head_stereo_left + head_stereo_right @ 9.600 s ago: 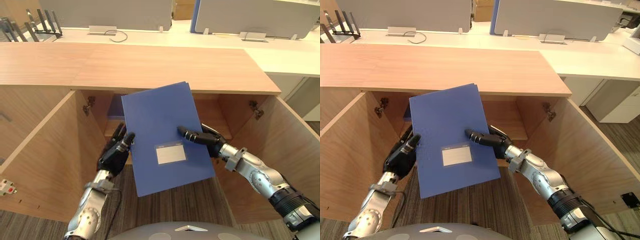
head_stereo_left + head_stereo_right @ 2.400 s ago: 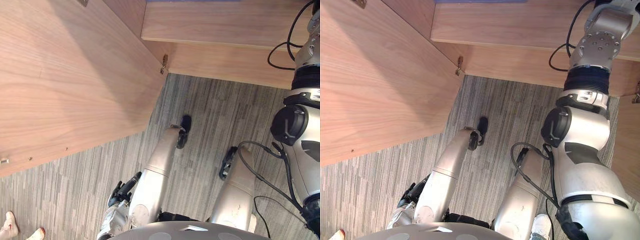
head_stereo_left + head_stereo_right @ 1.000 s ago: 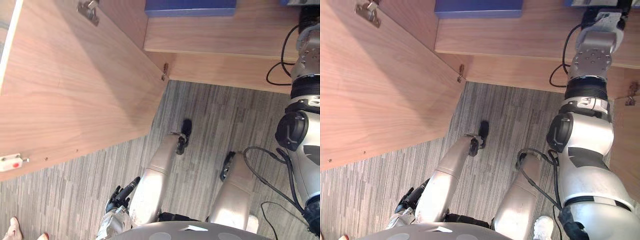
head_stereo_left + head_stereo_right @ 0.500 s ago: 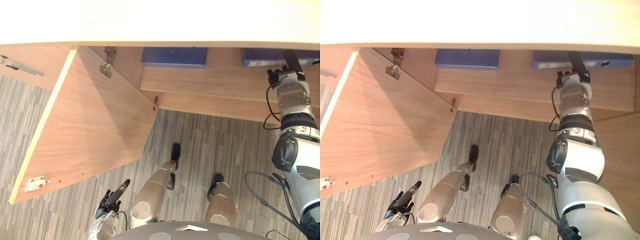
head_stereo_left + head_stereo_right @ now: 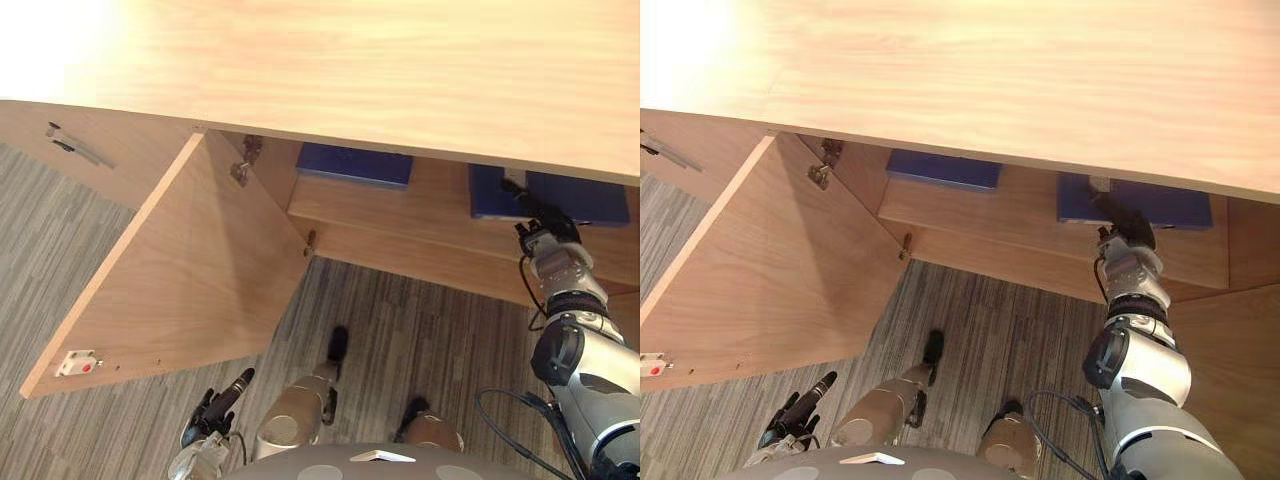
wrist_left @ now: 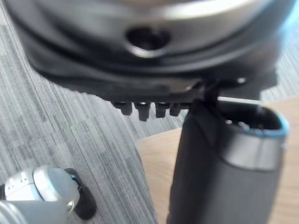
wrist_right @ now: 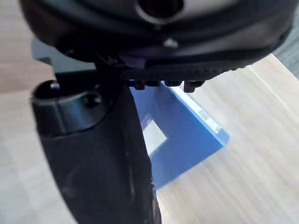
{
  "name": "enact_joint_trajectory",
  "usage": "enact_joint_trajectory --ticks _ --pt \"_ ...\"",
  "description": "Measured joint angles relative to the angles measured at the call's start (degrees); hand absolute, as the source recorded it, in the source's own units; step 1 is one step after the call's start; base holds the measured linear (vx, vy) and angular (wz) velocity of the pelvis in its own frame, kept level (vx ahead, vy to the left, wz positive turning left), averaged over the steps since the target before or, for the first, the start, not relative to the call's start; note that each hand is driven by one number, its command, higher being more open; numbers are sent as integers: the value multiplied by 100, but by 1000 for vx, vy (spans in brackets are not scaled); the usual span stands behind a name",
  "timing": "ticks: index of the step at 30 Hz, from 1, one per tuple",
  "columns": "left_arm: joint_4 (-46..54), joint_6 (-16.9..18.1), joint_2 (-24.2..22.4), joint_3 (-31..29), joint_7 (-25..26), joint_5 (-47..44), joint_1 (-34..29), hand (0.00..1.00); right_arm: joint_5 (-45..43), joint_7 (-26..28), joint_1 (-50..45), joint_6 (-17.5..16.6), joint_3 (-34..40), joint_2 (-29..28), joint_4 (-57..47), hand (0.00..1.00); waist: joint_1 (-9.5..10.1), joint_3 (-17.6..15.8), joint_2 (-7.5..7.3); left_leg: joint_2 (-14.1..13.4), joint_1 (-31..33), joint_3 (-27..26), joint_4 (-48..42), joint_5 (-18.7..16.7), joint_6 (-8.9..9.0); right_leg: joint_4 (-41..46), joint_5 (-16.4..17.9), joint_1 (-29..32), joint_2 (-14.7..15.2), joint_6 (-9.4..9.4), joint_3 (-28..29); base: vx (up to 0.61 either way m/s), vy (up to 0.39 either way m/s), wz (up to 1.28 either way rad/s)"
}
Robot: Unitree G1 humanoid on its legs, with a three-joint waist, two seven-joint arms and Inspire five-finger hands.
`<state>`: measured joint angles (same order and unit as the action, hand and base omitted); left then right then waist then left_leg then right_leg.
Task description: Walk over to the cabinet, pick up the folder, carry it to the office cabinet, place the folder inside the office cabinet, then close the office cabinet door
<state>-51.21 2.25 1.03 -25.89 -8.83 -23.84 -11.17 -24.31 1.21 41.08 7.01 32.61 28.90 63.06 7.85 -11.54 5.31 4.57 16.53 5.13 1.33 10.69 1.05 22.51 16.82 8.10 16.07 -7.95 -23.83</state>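
head cams down, share cabinet; wrists close

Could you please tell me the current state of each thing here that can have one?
Wooden office cabinet's left door: swung wide open.
Blue flat folder on the right: lying flat on the wooden shelf inside.
Second blue folder on the left: flat on the same shelf, untouched.
Right hand: open, fingers straight, at the right folder.
Left hand: open, hanging low, holding nothing.

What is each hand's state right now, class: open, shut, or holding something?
Left hand: open, holding nothing.
Right hand: open, fingers straight at the blue folder on the cabinet shelf, not gripping it.
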Motion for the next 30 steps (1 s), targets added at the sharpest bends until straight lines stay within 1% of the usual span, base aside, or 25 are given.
enact_joint_trajectory --ticks 3,4,7,11,13,15,16,18,20,21,22,25,28,29,30 --pt "-13 -6 7 -26 -83 143 -56 100 141 296 -94 12 -241 -23 25 100 6 76 -4 -19 -22 -2 42 56 -3 -33 11 -5 -20 22 5 -76 -21 -1" --pt "-59 -10 9 -80 -129 216 -72 100 138 421 -190 12 -422 -75 25 100 18 126 -17 -39 -107 -6 166 125 3 -15 11 -5 -30 30 26 -55 -27 -4" --pt "-122 -41 19 -103 -142 252 -117 100 101 620 -252 20 -661 -302 26 100 16 217 -81 -78 -118 -84 215 149 -4 17 -1 71 -51 57 114 -72 -36 -14" --pt "-119 -121 127 -104 -202 295 -116 100 104 843 -307 54 -865 -435 27 100 21 254 -147 -122 -120 -134 215 157 -1 -2 -32 87 -101 82 184 -45 -42 -9" --pt "-115 -121 165 -109 -210 368 -116 100 116 893 -308 68 -896 -450 27 100 21 260 -159 -131 -119 -132 215 162 5 -8 -37 86 -113 88 184 -20 -44 -1" --pt "-114 -124 194 -180 -231 401 -116 100 198 991 -297 113 -1083 -444 27 100 21 269 -171 -138 -119 -128 215 164 9 -11 -38 86 -122 91 183 -19 -48 0" --pt "-114 -124 195 -195 -232 401 -116 100 294 1017 -288 120 -1115 -443 27 100 20 270 -172 -139 -119 -128 214 164 9 -13 -38 85 -124 91 183 -16 -45 -1" --pt "-115 -130 199 -195 -232 407 -123 100 890 1063 -171 130 -1367 -413 24 100 16 270 -172 -143 -108 -128 213 165 9 -24 -45 92 -131 98 184 -16 -43 -1" --pt "-117 -132 197 -192 -235 407 -126 100 1492 983 -84 122 -1539 -411 -41 100 10 269 -172 -149 -101 -132 209 165 9 -43 -58 94 -139 105 188 -14 -37 -2" --pt "-114 -127 197 -190 -209 404 -126 100 2071 760 -31 103 -1720 -413 -189 100 2 269 -171 -162 -79 -144 203 164 9 -67 -76 111 -158 113 200 -17 -38 -4" --pt "-112 -121 197 -188 -181 402 -126 100 2355 609 -28 84 -1790 -413 -337 100 2 269 -171 -167 -51 -145 197 164 9 -66 -78 141 -163 116 205 -20 -38 -4" --pt "-106 -94 202 -178 -22 392 -127 100 2620 133 47 -46 -1828 -360 -720 100 -1 263 -162 -202 91 -169 183 172 11 -50 -99 305 -195 133 248 -24 -43 -7" --pt "-79 -41 202 -151 77 369 -129 100 2908 -65 119 -105 -1989 -191 -783 100 0 251 -141 -211 90 -169 179 171 12 -53 -98 306 -206 136 261 -7 -47 -2" --pt "-63 19 202 -85 106 369 -130 100 3242 -114 165 -123 -2020 -159 -823 100 1 235 -114 -221 91 -175 179 167 16 -47 -94 321 -216 143 280 -13 -52 -5" --pt "-43 27 201 -59 110 368 -129 100 3379 -155 165 -127 -2060 -148 -885 100 1 227 -99 -223 90 -180 178 167 17 -41 -92 331 -217 146 290 -26 -59 -11"
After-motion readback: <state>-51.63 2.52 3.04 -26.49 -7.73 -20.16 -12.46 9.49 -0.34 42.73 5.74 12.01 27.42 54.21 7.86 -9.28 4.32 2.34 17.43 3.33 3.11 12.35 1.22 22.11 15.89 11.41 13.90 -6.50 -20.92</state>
